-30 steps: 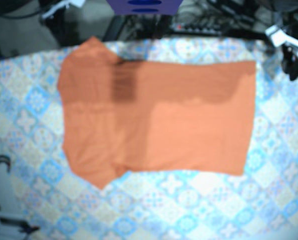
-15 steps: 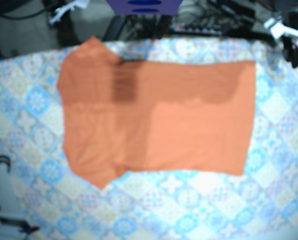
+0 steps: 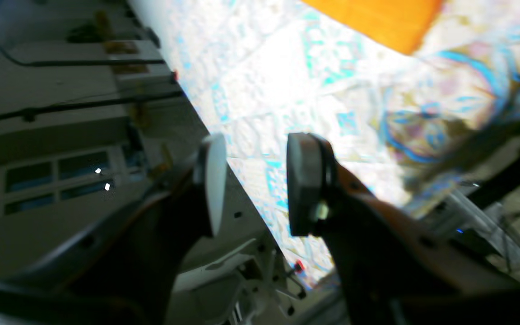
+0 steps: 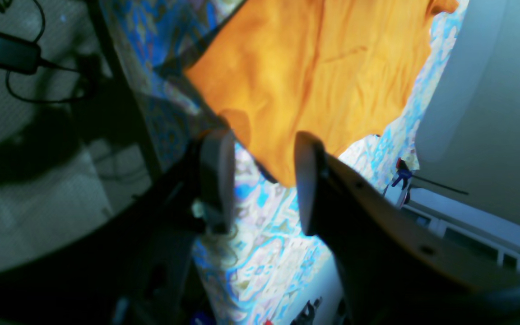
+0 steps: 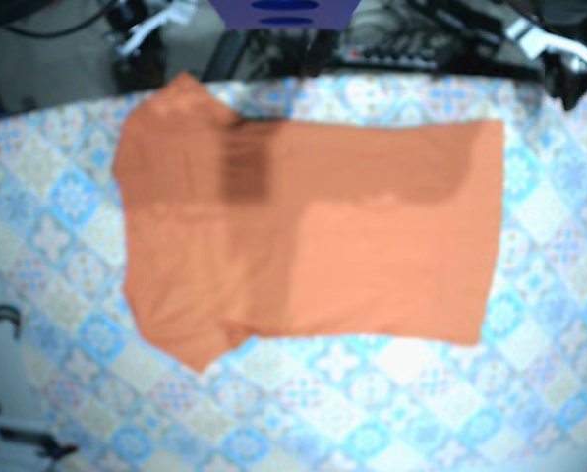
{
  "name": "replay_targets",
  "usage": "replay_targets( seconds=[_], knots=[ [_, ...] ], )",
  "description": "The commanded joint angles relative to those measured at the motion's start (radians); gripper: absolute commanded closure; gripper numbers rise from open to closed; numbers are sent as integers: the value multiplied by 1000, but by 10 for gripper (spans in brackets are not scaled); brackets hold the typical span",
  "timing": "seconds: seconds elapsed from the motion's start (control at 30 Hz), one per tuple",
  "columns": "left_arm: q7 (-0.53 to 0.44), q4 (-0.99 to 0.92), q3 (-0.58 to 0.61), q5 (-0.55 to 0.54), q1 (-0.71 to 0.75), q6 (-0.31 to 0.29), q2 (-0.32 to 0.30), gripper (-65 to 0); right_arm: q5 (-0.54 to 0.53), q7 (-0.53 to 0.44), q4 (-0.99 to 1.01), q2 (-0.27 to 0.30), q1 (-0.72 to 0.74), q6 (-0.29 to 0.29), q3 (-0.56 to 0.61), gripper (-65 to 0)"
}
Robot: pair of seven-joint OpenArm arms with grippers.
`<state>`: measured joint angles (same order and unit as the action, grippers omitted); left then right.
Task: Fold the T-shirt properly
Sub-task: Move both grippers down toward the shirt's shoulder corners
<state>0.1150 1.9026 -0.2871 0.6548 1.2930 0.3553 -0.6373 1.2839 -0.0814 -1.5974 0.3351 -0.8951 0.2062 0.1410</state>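
The orange T-shirt (image 5: 313,231) lies flat on the patterned tablecloth (image 5: 391,393), its upper strip in shadow and one sleeve poking out at the lower left. In the left wrist view only a shirt corner (image 3: 377,20) shows, far ahead of my left gripper (image 3: 253,180), which is open and empty over the cloth near the table edge. My right gripper (image 4: 262,180) is open too, hovering off the table's edge, with the shirt (image 4: 323,67) beyond its fingertips. Neither gripper touches the fabric.
Both arms sit at the table's back edge: the left arm (image 5: 554,44) at the top right, the right arm (image 5: 150,25) at the top left. Cables and gear (image 5: 421,39) lie behind the table. A blue object (image 5: 283,12) stands at the back centre.
The left arm has pulled further back toward the top of the base view; the right arm has moved sideways and lower. The shirt has not moved.
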Motion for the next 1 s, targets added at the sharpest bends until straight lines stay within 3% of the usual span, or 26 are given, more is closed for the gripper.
replay_targets(
  seconds=[0.0, 0.27, 0.4, 0.57, 0.97],
  knots=[
    [-4, 10, -8, 1, 15, 21, -3, -228, -2, -4, -11, 8, -6, 20, -7, -229],
    [-4, 10, -10, 1, 13, 21, -6, -228, -11, -7, 12, 9, 90, 22, -90, -229],
    [-4, 10, -11, 1, 13, 21, -6, -228, -80, -4, 13, 12, 149, 17, -103, -229],
    [-4, 10, -11, 1, 13, 21, -6, -228, -99, -8, 53, 25, 156, 17, -156, -229],
    [-4, 10, -11, 1, 13, 21, -6, -228, -99, -10, 176, 45, 158, 23, -156, -229]
  ],
)
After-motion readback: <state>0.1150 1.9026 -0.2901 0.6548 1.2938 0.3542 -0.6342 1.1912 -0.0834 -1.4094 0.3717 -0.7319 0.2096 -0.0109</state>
